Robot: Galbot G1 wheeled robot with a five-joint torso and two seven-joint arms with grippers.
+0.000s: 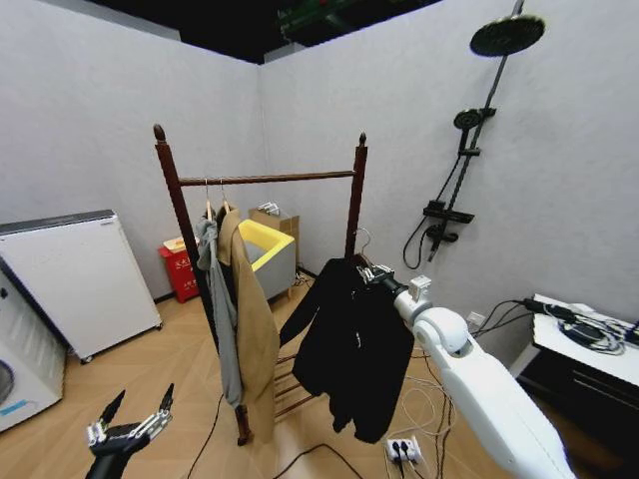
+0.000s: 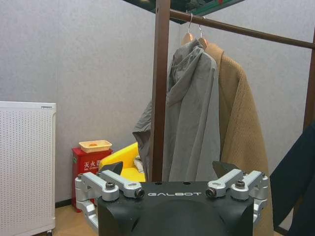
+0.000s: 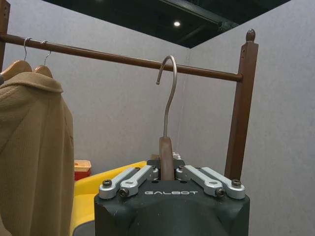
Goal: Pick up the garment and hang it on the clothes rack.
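The garment, a black jacket on a metal-hooked hanger, hangs from my right gripper just in front of the clothes rack's right upright. In the right wrist view the right gripper is shut on the hanger's neck. The hanger's hook stands upright, its tip a little below the top rail and apart from it. My left gripper is low at the left with its fingers spread open and holding nothing. It faces the rack's left upright.
A grey hooded top and a tan coat hang at the rail's left end. A white appliance stands left, a red box and yellow and grey armchair behind. A shower fixture is on the right wall. A power strip with cables lies on the floor.
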